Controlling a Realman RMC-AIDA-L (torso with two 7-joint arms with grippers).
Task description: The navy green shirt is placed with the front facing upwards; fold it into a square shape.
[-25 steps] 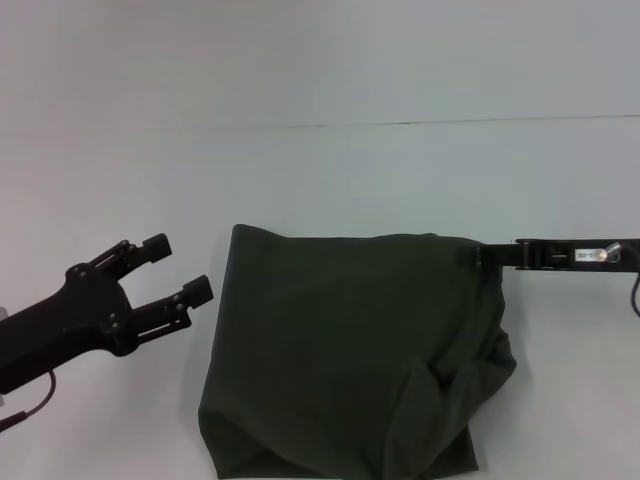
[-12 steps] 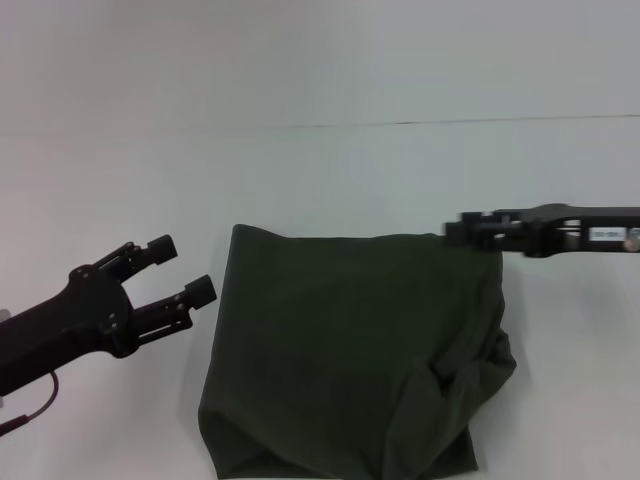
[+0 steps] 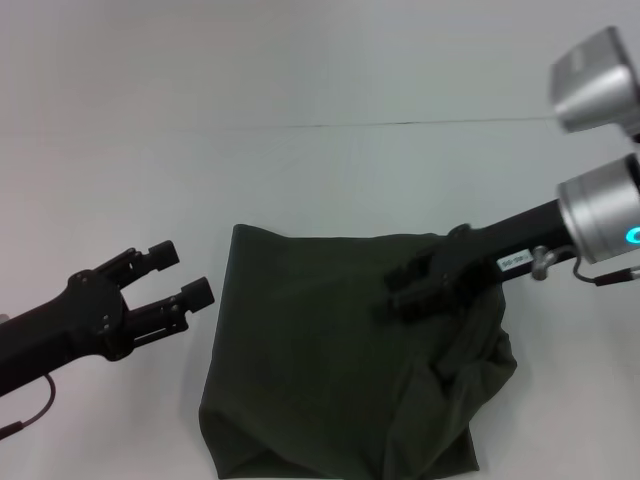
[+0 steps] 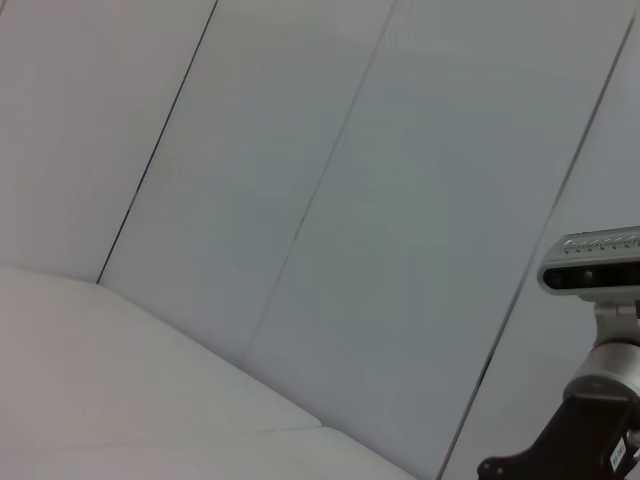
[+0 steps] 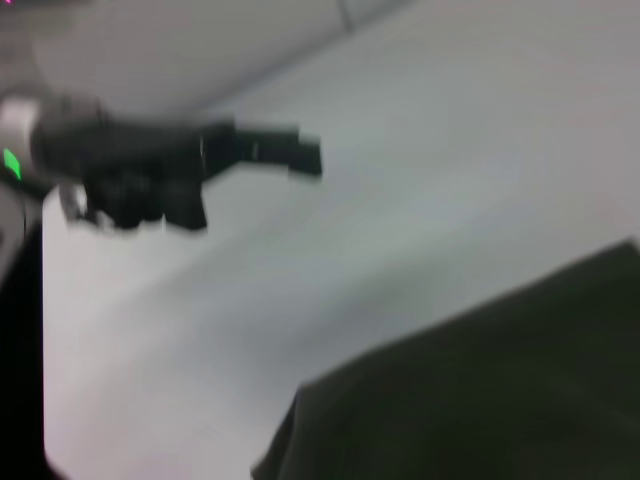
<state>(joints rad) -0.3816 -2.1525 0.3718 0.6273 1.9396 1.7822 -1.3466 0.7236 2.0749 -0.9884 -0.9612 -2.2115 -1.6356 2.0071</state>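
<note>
On the desk: white surface (image 3: 330, 170); a thin dark seam runs across its far part.
Navy green shirt (image 3: 330, 370): lies at the near centre of the desk, folded into a rough rectangle. Plain green fabric faces up; no lettering shows. Left edge is straight; right near side is bunched and rumpled.
Shirt in right wrist view (image 5: 480, 390): a dark corner of cloth on the pale desk.
Left hand (image 3: 172, 276): held beside the shirt's left edge, clear of the cloth. Fingers spread apart, holding nothing.
Right hand (image 3: 412, 284): over the shirt's far right part, arm reaching in from the right. Finger state: part open.
Left wrist view: shows pale wall panels and part of the right arm (image 4: 590, 420).
</note>
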